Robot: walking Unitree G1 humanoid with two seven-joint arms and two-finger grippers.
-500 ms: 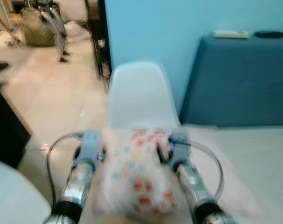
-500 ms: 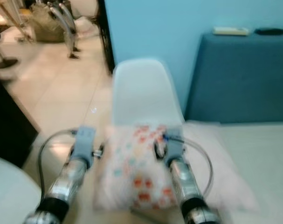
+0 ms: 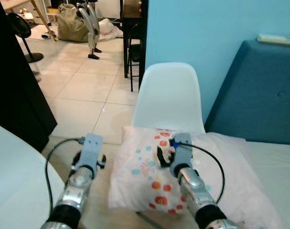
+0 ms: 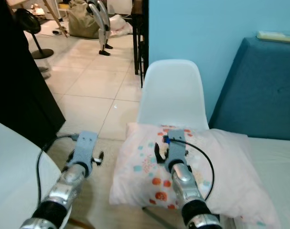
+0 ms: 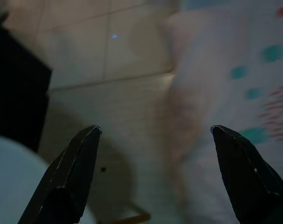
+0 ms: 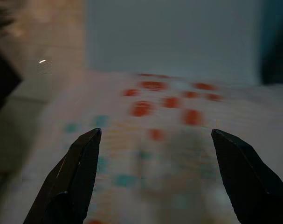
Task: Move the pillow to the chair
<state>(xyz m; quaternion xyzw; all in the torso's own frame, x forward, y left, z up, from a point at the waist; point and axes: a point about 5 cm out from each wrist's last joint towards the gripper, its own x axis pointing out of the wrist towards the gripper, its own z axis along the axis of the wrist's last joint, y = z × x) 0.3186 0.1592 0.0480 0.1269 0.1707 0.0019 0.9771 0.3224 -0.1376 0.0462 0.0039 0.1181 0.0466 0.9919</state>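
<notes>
1. The pillow lies on the white chair's seat, overhanging the front.
2. Left hand spread beside it; right hand spread just above.
3. Risk imo: the overhang could slide it off.

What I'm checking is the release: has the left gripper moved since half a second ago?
Yes. Judged against the white chair, the left gripper has moved outward to the robot's left. It is open and now stands apart from the pillow.
</notes>
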